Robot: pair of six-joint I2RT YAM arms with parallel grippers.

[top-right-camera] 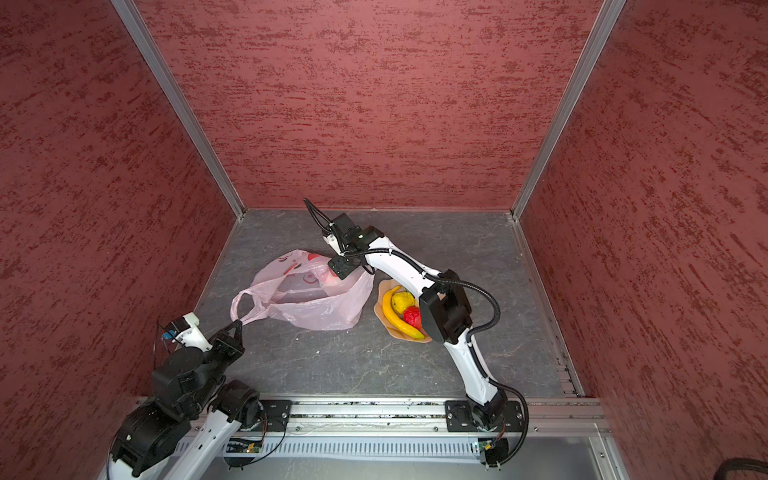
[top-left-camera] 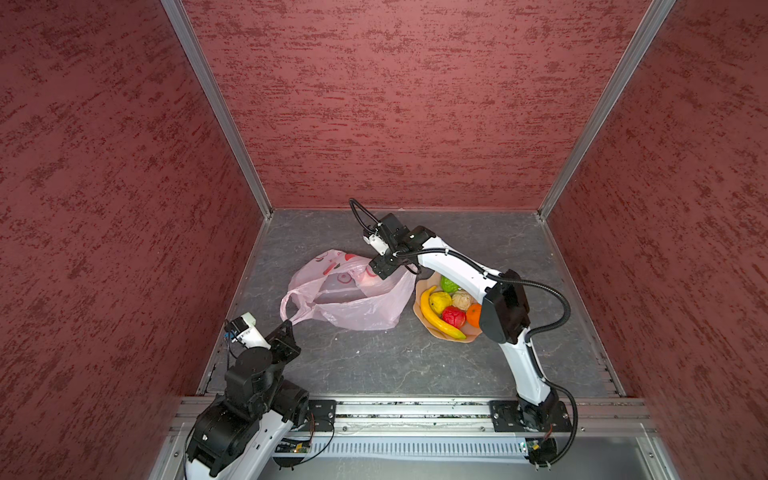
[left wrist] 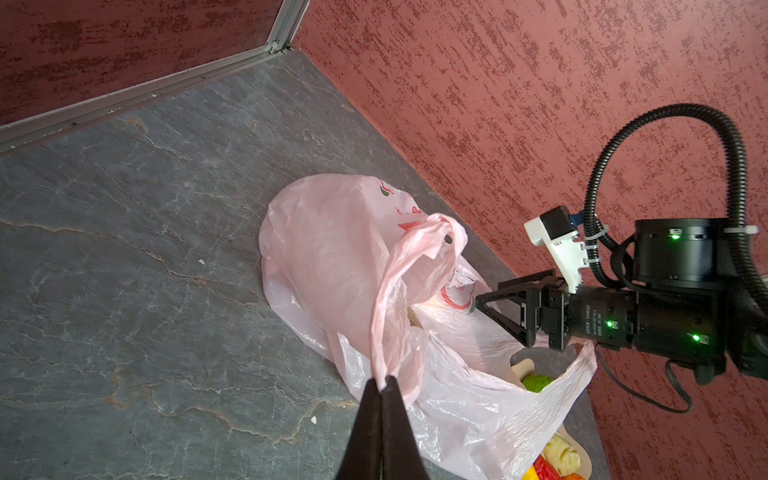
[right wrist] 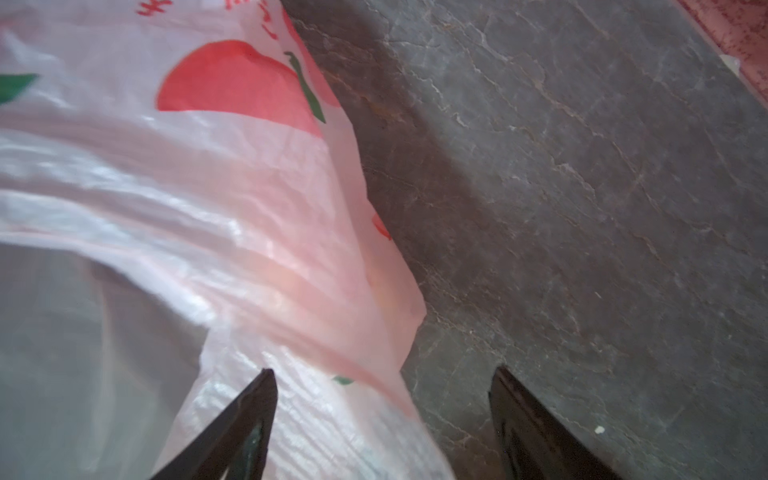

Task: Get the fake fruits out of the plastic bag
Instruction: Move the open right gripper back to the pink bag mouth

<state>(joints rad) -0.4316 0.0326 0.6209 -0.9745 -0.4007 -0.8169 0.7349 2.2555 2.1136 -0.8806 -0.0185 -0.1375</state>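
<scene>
1. We are holding our left arm (top-left-camera: 257,374) low and folded, left gripper (left wrist: 384,379) pinching the plastic bag (top-left-camera: 361,307) by its handle.
2. We are holding our right arm (top-left-camera: 453,266) stretched forward, right gripper (right wrist: 381,374) tilting down, jaws gaping.

A robot test cell of a laboratory is shown. A grey stone-patterned worktop (top-left-camera: 395,361) is boxed in on three sides by dark-red mottled wall panels (top-left-camera: 395,104), joined at the corners by bare aluminium profiles (top-left-camera: 216,108). Two white-and-black jointed robot arms (top-left-camera: 521,361) are bolted on black plates to an aluminium rail (top-left-camera: 415,409) at the front edge. Ribbed black cable conduit (left wrist: 737,174) and small circuit boards (top-left-camera: 293,448) are left exposed. Brightly coloured toy fruits (top-left-camera: 454,318) are heaped in a peach wavy-edged dish (top-left-camera: 468,337).
</scene>
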